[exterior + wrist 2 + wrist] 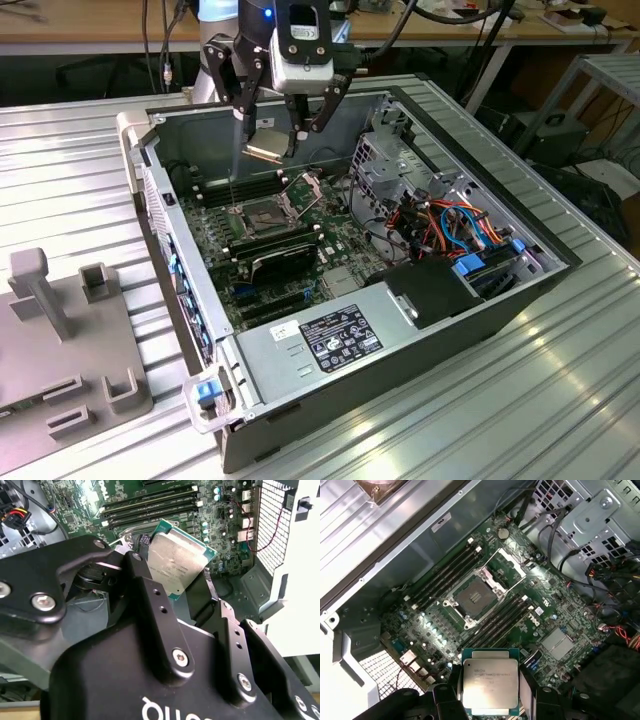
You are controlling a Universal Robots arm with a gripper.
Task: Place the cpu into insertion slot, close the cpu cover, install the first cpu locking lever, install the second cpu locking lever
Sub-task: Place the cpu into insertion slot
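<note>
Exterior view shows the gripper (270, 142) clenched on the cpu (264, 149); the insertion slot (262, 213) lies at six o'clock, apart.

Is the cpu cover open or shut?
Open. In the first wrist view the cpu cover lies swung back beside the insertion slot, whose dark contact field lies bare.

A robotics lab or workshop: an open PC case (400, 372) on a ribbed metal bench (560, 400), with cables (161, 48) and seemingly a wooden desk (90, 34) behind.
</note>
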